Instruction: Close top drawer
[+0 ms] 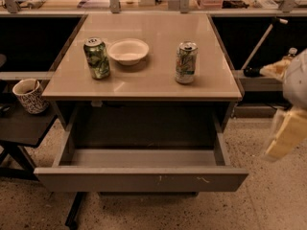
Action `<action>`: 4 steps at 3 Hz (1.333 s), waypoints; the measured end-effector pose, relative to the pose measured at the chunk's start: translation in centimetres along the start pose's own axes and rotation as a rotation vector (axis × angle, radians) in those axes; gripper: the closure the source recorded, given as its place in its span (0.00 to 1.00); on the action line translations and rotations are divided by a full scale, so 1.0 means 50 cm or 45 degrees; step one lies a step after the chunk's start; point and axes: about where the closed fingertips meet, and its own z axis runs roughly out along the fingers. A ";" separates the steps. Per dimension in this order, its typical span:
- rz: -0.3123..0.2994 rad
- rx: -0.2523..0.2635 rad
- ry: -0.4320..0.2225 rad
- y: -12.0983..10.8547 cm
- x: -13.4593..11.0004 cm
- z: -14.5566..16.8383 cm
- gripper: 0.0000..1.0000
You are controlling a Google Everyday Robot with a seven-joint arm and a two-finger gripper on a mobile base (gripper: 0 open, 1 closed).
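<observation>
The top drawer [139,178] is a wide shallow grey metal drawer, pulled far out from under the tabletop, and its inside looks empty. Its flat front faces me, with small pale scratches right of centre. My gripper [286,137] is a blurred pale yellow shape at the right edge of the camera view. It hangs beside the drawer's right front corner, apart from it and somewhat above the drawer front. It holds nothing that I can see.
On the tabletop [148,80] stand a green can [97,57], a white bowl [128,51] and a second can [185,62]. A patterned mug [30,96] sits on a dark side table at left. A shelf with clutter runs along the back. The floor is speckled.
</observation>
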 end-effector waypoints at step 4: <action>0.167 -0.346 -0.074 0.382 0.110 0.127 0.00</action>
